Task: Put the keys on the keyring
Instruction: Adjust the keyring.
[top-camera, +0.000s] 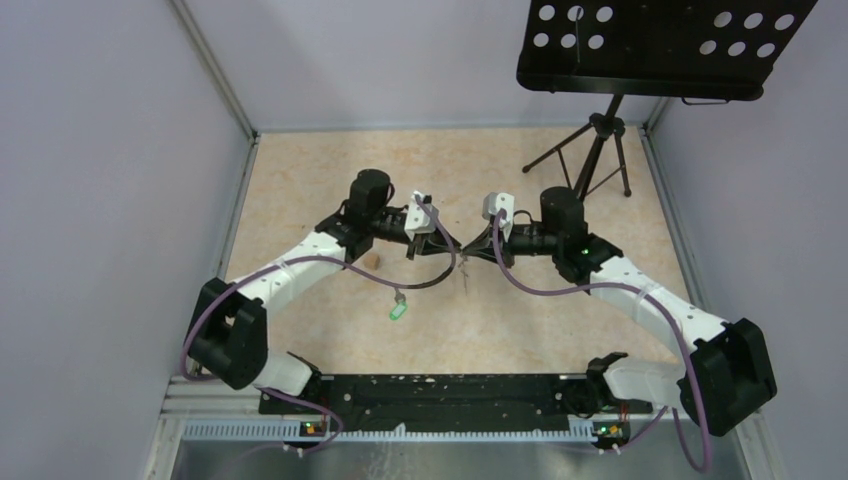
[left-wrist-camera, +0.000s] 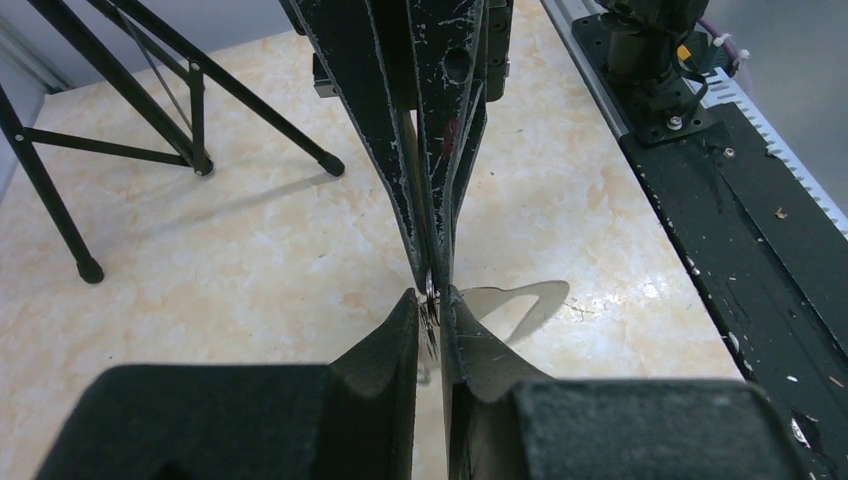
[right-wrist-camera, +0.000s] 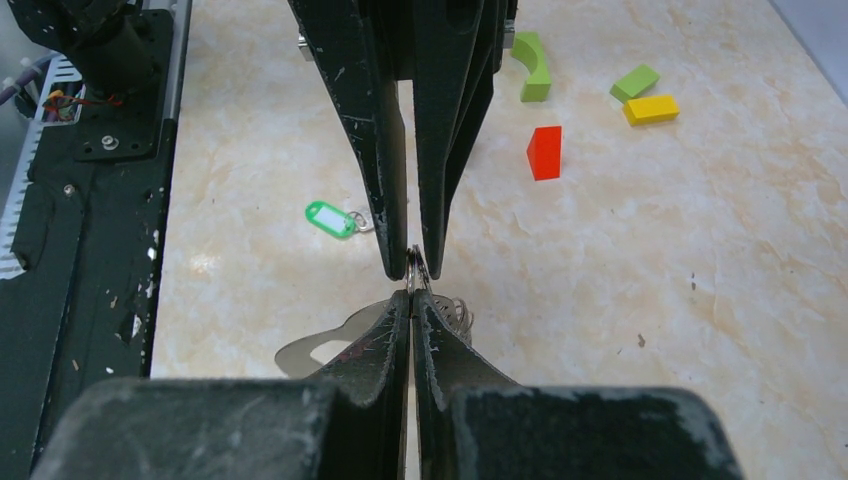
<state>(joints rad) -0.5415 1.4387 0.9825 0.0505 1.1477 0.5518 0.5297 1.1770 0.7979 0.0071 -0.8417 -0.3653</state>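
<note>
The beige marbled table (top-camera: 300, 180) carries a green-tagged key (right-wrist-camera: 330, 218). Well apart from that key stands a red block (right-wrist-camera: 544, 152); farther from it lie a curved green block (right-wrist-camera: 533, 66), a straight green block (right-wrist-camera: 635, 81) and a yellow block (right-wrist-camera: 651, 108).

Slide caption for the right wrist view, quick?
The left arm's fingers and right arm's fingers meet tip to tip at a small metal ring; green-tagged key lies on the table.
</note>
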